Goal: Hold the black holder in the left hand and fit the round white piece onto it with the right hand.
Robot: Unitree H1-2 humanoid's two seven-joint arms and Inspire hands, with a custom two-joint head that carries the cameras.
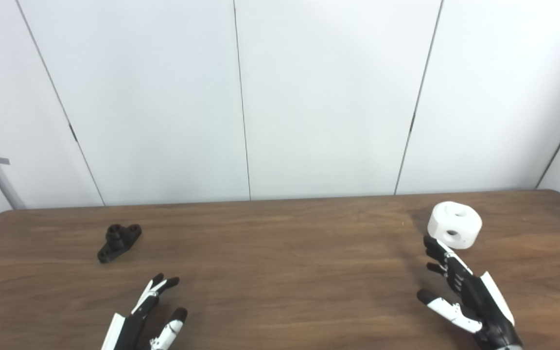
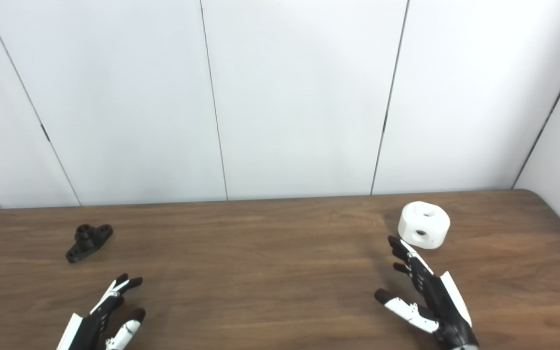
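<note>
Black holder (image 1: 119, 241), white round piece (image 1: 454, 225), brown wood-grain table (image 1: 280, 272)

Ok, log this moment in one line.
left hand open, short of black holder | right hand open, near round white piece | both parts on table

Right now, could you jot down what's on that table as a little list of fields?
surface: wooden table
black holder: far left, lying free
round white piece: far right, side hole facing us
left hand: open, short of the holder
right hand: open, fingertips close to the white piece, contact unclear
joined: not yet
</note>
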